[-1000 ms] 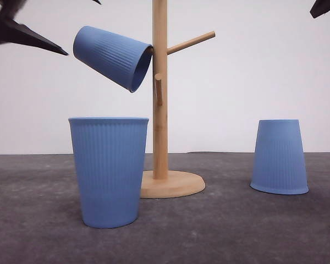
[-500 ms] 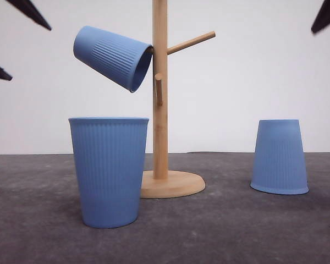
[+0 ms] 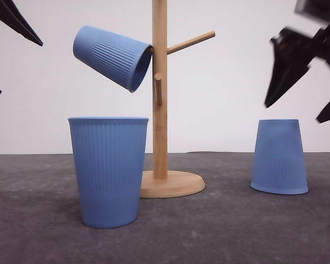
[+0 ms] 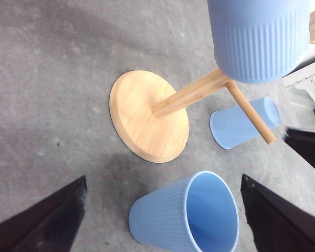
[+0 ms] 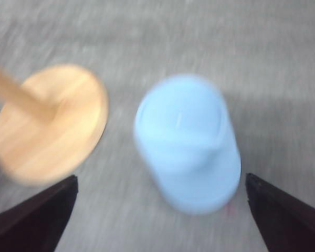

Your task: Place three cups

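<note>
One cup hung on rack, two on desk.

Hung cup (image 3: 113, 56) tilted on a peg of the wooden rack (image 3: 160, 110), mouth toward the post. Upright cup (image 3: 109, 170) standing on the grey desk (image 3: 220, 231) just before the rack's base; inverted cup (image 3: 279, 157) well apart to the right. Left tool (image 4: 160, 220) spread wide above the upright cup, empty. Right tool (image 5: 160, 215) blurred, fingers apart, above the inverted cup, holding nothing.
</note>
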Controlling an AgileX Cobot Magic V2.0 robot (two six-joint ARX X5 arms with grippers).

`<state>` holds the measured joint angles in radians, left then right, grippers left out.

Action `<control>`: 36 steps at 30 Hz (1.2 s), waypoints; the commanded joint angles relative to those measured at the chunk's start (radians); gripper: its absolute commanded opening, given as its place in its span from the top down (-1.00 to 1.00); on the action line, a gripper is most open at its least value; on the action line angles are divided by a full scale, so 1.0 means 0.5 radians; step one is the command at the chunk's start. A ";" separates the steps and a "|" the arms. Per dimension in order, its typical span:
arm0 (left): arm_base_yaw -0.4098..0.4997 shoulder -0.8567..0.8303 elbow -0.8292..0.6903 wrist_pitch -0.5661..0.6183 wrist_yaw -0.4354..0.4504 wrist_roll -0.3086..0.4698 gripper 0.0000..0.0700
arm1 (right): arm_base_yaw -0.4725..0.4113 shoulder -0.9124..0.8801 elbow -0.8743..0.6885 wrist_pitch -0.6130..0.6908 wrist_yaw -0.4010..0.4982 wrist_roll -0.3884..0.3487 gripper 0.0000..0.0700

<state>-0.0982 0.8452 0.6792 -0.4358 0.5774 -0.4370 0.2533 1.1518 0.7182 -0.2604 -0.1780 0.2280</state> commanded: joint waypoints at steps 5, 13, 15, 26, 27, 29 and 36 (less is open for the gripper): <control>0.002 0.008 0.014 0.023 -0.008 0.019 -0.55 | -0.006 0.326 0.036 0.345 0.046 -0.155 -0.89; 0.002 0.008 0.014 0.024 -0.084 0.019 -0.55 | -0.005 0.621 0.036 0.644 0.098 -0.196 -0.44; 0.002 0.008 0.014 0.024 -0.104 0.019 -0.55 | -0.005 0.629 0.036 0.647 0.096 -0.197 -0.26; 0.002 0.008 0.014 0.024 -0.130 0.018 -0.55 | -0.051 0.069 0.061 0.186 -0.086 0.065 -0.24; 0.002 0.008 0.014 0.024 -0.130 0.017 -0.55 | -0.070 -0.001 0.074 0.125 -0.126 0.119 -0.24; 0.002 0.008 0.014 0.024 -0.130 0.013 -0.55 | -0.121 -0.132 0.109 0.009 -0.219 0.227 -0.24; 0.002 0.008 0.014 0.026 -0.132 0.012 -0.55 | -0.392 -0.295 0.287 0.012 -0.790 0.618 -0.24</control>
<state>-0.0982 0.8448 0.6792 -0.4320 0.5171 -0.4371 0.0670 0.9931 0.8441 -0.2790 -0.5214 0.4425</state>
